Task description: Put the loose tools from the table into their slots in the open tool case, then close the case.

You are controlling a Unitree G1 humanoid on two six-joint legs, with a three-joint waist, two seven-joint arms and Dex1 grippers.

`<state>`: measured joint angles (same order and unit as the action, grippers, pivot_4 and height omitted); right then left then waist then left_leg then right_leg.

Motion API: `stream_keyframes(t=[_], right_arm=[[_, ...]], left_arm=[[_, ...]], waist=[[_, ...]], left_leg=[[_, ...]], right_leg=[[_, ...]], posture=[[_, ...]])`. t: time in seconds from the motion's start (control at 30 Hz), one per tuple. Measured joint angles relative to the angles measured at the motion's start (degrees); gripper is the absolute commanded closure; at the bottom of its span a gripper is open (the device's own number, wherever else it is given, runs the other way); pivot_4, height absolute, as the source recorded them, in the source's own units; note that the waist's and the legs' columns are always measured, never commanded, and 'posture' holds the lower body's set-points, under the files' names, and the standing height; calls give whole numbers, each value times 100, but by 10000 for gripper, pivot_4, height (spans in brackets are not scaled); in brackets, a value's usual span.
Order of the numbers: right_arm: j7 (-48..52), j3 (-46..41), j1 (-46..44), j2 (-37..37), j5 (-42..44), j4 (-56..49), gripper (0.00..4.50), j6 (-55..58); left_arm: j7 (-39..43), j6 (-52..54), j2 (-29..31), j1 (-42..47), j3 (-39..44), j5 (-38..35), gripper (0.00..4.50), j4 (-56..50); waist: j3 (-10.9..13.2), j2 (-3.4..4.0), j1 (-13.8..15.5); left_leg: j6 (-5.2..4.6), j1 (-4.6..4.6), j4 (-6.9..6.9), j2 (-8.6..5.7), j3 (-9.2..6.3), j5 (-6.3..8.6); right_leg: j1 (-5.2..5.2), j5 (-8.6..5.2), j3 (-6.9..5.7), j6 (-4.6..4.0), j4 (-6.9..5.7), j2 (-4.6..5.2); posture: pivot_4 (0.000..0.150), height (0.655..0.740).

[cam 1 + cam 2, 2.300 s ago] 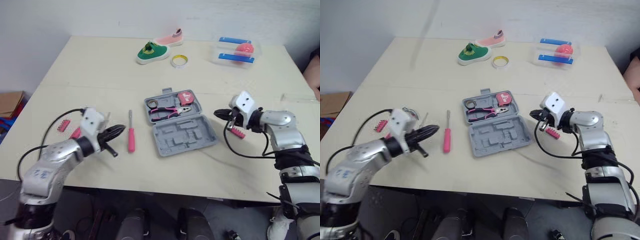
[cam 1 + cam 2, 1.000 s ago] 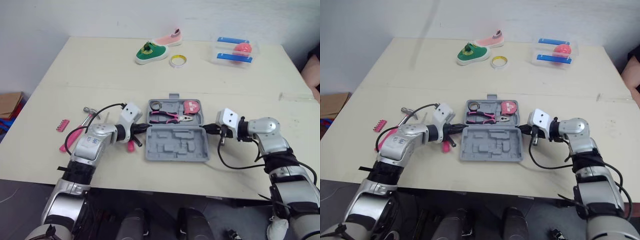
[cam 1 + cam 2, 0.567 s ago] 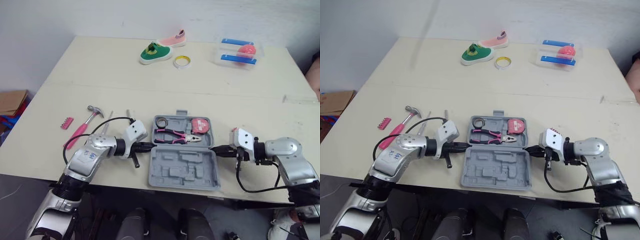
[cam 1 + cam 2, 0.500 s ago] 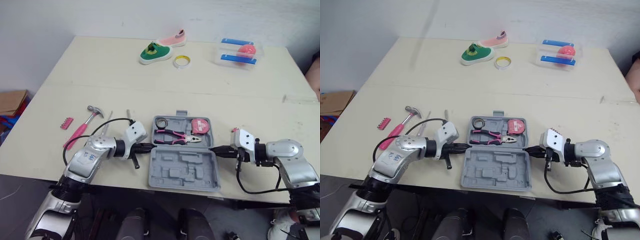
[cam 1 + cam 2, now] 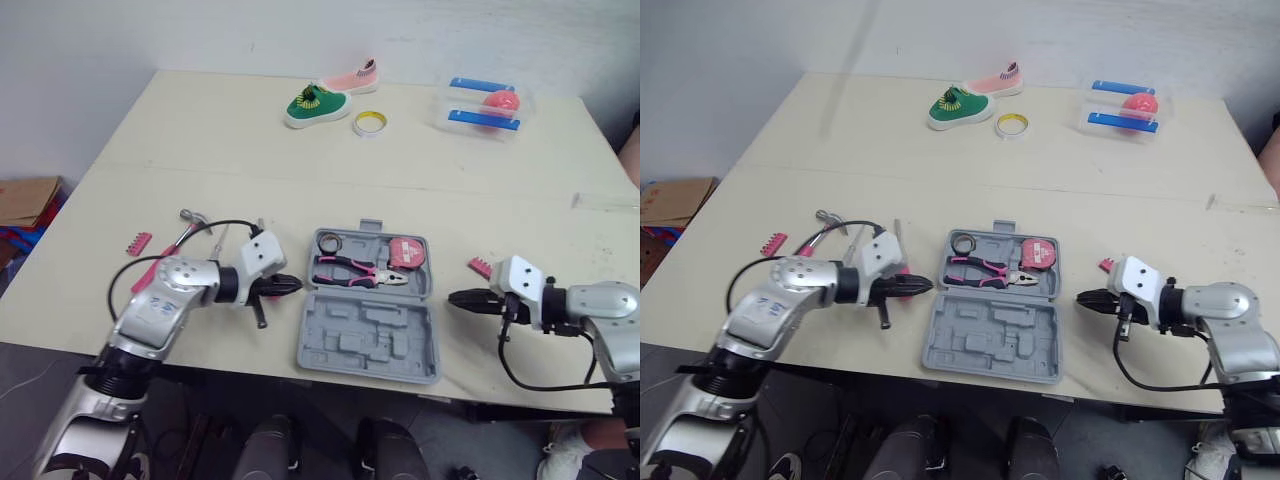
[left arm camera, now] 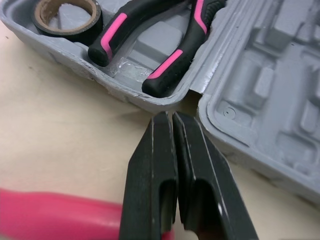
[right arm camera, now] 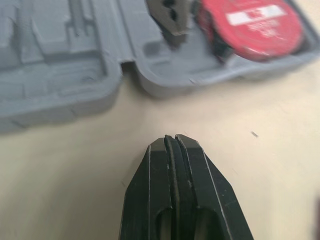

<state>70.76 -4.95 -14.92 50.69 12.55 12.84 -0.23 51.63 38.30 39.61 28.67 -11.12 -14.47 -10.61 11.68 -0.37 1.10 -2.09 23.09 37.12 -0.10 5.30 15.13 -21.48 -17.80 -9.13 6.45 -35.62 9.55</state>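
- I have the tool case (image 5: pixel 365 340) open near the table's front edge. Its hinge runs 9-to-3, the carry handle is at 12, and the empty moulded half faces me at 6.
- In the far half the pliers (image 5: pixel 360 272) lie along the hinge line — pink-and-black handles to 9, nose to 3.
- A black tape roll (image 5: pixel 331 243) sits at the pliers' 10 and the red tape measure (image 5: pixel 406 252) at their 2. I cannot read its white label.
- My left gripper (image 5: pixel 295 284) is at the case's 9, pointing to 3. Its fingers are pressed together on nothing, tips just beside the hinge notch.
- My right gripper (image 5: pixel 455 297) is at the case's 3, pointing to 9. Its fingers are together and empty, near the case but apart from it.
- The screwdriver (image 5: pixel 898 235) lies 12-to-6 by the left gripper, shaft toward 12, pink handle partly under the fingers.
- The hammer (image 5: pixel 190 217) lies further out at 9 — head toward 1, pink handle toward 7.
- One pink bit strip (image 5: pixel 138 243) lies at the hammer's 9, and a second bit strip (image 5: pixel 480 267) at the right gripper's 12.
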Motion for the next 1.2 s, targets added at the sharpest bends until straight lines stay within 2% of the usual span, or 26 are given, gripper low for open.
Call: stream_keyframes(t=[0.03, 0.1, 0.17, 0.2, 0.27, 0.37, 0.4, 0.47, 0.5, 0.6, 0.67, 0.73, 0.93, 1.2], right_arm=[[-12, -146, 37, 91, 26, 120, 45000, -23], [9, -447, 136, 196, 175, 189, 38427, -32], [83, -768, 344, 313, 405, 196, 32220, 60], [101, -979, 509, 359, 474, 257, 25461, -17], [89, -1223, 725, 471, 471, 395, 16945, -189], [-36, -1813, 1149, 573, 445, 751, 1810, -757], [-28, -1987, 1226, 575, 484, 894, 0, -924], [-7, -2200, 1339, 575, 561, 1084, 0, -1089], [20, -2283, 1354, 573, 612, 1209, 0, -1245], [-24, -2618, 1404, 559, 710, 1835, 0, -1825], [-163, -2897, 1475, 605, 706, 2496, 0, -2153], [-266, -2960, 1485, 714, 681, 3014, 0, -2369], [-217, -2927, 1452, 832, 660, 3505, 0, -2643], [209, -2649, 1062, 398, 987, 2979, 0, -2571]], left_arm=[[90, 89, 175, -9, 131, -80, 44524, -71], [196, 178, 434, -152, 462, -238, 45000, -241], [294, -26, 574, -518, 952, -391, 39537, -290], [303, -337, 549, -831, 1361, -487, 35538, -273], [295, -694, 525, -1248, 1964, -607, 27900, -242], [227, -1091, 413, -2126, 3462, -981, 14616, -160], [59, -1153, 450, -2383, 3862, -963, 10498, -26], [-163, -1170, 557, -2664, 4278, -838, 1483, 255], [-211, -1270, 617, -2812, 4441, -779, 574, 374], [-395, -1656, 688, -3047, 5217, -775, 574, 1083], [-518, -1998, 892, -3309, 5894, -724, 574, 1825], [-523, -2302, 1074, -3444, 6236, -683, 574, 2305], [-644, -2770, 1242, -3520, 6411, -580, 574, 2975], [-572, -2550, 1242, -3468, 6226, -812, 574, 2778]], waist=[[0, 0, 8], [0, 0, 9], [0, 1, 10], [0, 1, 9], [0, 1, 11], [0, 1, -5], [0, 1, -7], [0, 1, -2], [0, 1, -2], [0, 1, -2], [0, 1, -8], [0, 1, -14], [0, 2, -99], [0, 2, -214]], left_leg=[[-1, -1, 0, -1, 3, 0], [-3, -1, 2, 0, 3, 1], [-4, -2, -1, 2, 1, 2], [-4, -2, -2, 4, 1, 3], [-4, 0, -2, 4, 3, 4], [-9, -4, 0, 8, 7, 23], [-13, -6, 0, 8, 10, 27], [-20, -14, 0, 8, 13, 32], [-14, -13, 0, 9, 14, 45], [9, -12, 0, 18, 14, 63], [26, -11, -3, 26, 19, 73], [22, -12, -3, 24, 30, 77], [-3, -17, 0, 34, 31, 92], [54, -23, -5, 73, 35, 77]], right_leg=[[0, 0, -1, 0, 0, 0], [0, 0, 0, 0, 1, 1], [1, 0, 2, 0, 3, 1], [1, 0, 1, 0, 5, 0], [0, 0, 1, 0, 6, 0], [1, 0, 0, 0, 8, 1], [1, 1, 0, 1, 7, 1], [3, 2, 1, 1, 4, 3], [2, 6, 4, -1, 7, 4], [0, 7, 8, -1, 16, 13], [-2, 2, 3, -8, 26, 12], [-5, 0, 1, -11, 24, 8], [-2, 4, 17, -9, 22, 34], [-7, -3, 21, -29, 12, 1]], posture=[[1500, 7400], [1500, 7400], [1500, 7400], [1500, 7400], [1500, 7400], [1500, 7400], [1500, 7400], [1500, 7400], [1500, 7400], [1500, 7400], [1500, 7400], [1500, 7400], [1500, 7400], [1500, 7400]])
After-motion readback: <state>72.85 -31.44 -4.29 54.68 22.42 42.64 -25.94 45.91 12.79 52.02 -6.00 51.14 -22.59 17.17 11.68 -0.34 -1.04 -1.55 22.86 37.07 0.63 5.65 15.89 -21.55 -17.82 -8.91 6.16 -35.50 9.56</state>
